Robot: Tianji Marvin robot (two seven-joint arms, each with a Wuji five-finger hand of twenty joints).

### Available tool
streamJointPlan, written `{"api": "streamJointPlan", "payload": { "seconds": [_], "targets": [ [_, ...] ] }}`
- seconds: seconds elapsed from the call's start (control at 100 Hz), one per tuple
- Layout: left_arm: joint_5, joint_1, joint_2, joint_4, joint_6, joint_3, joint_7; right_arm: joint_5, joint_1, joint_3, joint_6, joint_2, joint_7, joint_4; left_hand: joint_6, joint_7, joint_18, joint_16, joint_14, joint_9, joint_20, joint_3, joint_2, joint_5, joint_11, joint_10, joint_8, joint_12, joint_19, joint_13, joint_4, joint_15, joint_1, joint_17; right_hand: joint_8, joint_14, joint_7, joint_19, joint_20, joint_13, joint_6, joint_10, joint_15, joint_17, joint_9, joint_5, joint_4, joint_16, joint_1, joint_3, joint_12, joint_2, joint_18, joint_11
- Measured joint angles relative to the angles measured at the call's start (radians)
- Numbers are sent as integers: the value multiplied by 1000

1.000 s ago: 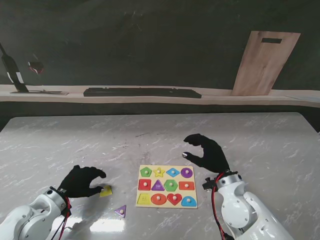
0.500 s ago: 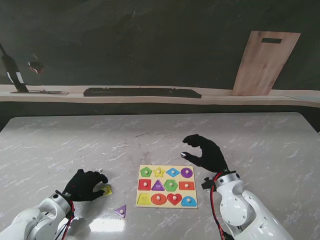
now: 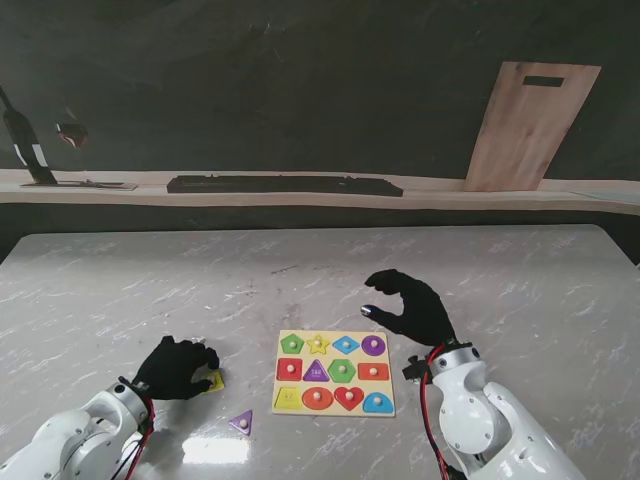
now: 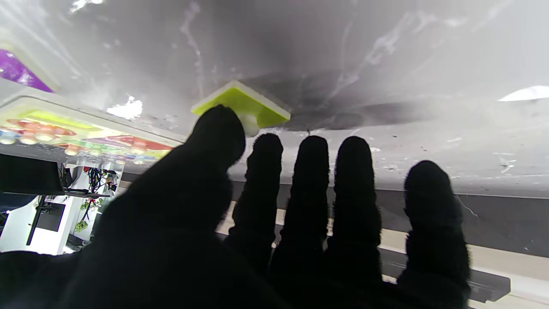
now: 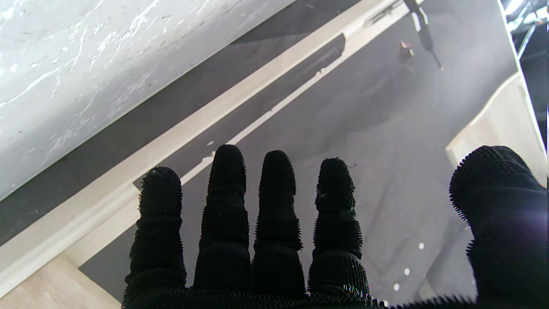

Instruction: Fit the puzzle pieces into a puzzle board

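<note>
The yellow puzzle piece (image 4: pixel 240 103) lay flat on the marble surface (image 3: pixel 520 290), left of the puzzle board (image 3: pixel 334 373). Thin, rigid and light, it likely lifts best by its small knob (image 4: pixel 249 124). The left robot hand (image 3: pixel 176 368) curled over it, grip uncertain; the right robot hand (image 3: pixel 412 305) hovered open.

Materials and surface finishes at the puzzle station.

Tabletop (image 3: pixel 520 290): glossy grey-veined marble look. Puzzle board (image 3: pixel 334 373): pale wood with smooth painted pieces. Yellow piece (image 4: pixel 240 104): matt, smooth. Both hands, left hand (image 3: pixel 176 367) and right hand (image 3: pixel 412 305): black knit cloth, nubbed. Leaning board (image 3: pixel 528 125): light, unvarnished-looking wood.
</note>
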Motion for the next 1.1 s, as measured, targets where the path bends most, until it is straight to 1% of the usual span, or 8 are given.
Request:
{"api": "streamJointPlan", "payload": {
  "seconds": [0.41,0.53,0.65,0.8,0.83,0.86,0.96,1.1],
  "targets": [
    [18,-5,2,2,14,10,10,1,1,-1,5,1,6,0,-29,134,0,0,0,75,0,-37,0,11,12,-12,0,105,12,43,-1,29,28,33,0,0,0,0,0,0,0,0,0,0,0,0,0,0,0,-9,0,0,0,0],
    [18,-9,3,2,16,16,10,0,2,-1,6,1,6,1,-45,190,0,0,0,111,0,-50,3,11,11,-18,0,153,15,54,-1,40,58,43,0,0,0,0,0,0,0,0,0,0,0,0,0,0,0,-9,0,0,0,0],
    [19,-15,4,4,18,26,10,-1,2,-2,6,1,5,1,-56,232,0,0,0,160,0,-50,5,28,-19,-26,0,189,25,75,-1,52,76,54,0,0,0,0,0,0,0,0,0,0,0,0,0,0,0,-9,0,0,0,0],
    [19,-26,5,10,16,38,11,-2,2,-2,6,1,4,1,-33,234,0,0,0,213,0,7,-4,47,-21,-17,-5,193,49,117,-4,73,75,97,0,0,0,0,0,0,0,0,0,0,0,0,0,0,0,-9,0,0,0,0],
    [20,-27,5,12,15,39,12,-3,2,-1,6,1,3,1,-27,236,0,0,-1,228,0,30,-13,48,-21,-15,-5,193,59,117,-6,77,70,110,0,0,0,0,0,0,0,0,0,0,0,0,0,0,0,-9,0,0,0,0],
    [21,-28,5,13,15,41,15,-4,2,-1,6,1,2,1,-21,240,0,0,-2,245,0,63,-28,57,-21,-10,-10,193,72,154,-23,87,63,127,0,0,0,0,0,0,0,0,0,0,0,0,0,0,0,-9,0,0,0,0],
    [27,-30,5,15,15,43,26,-5,2,0,6,1,0,1,-14,245,0,-1,-5,284,0,122,-69,69,-21,-7,-19,178,101,191,-23,100,60,161,0,0,0,0,0,0,0,0,0,0,0,0,0,0,0,-9,0,0,0,0],
    [39,-29,5,29,15,48,79,-8,0,1,7,1,-3,0,-15,259,0,-1,-9,295,0,164,-112,90,-21,-7,-20,175,111,206,-23,110,51,186,0,0,0,0,0,0,0,0,0,0,0,0,0,0,0,-9,0,0,0,0]
  ]
}}
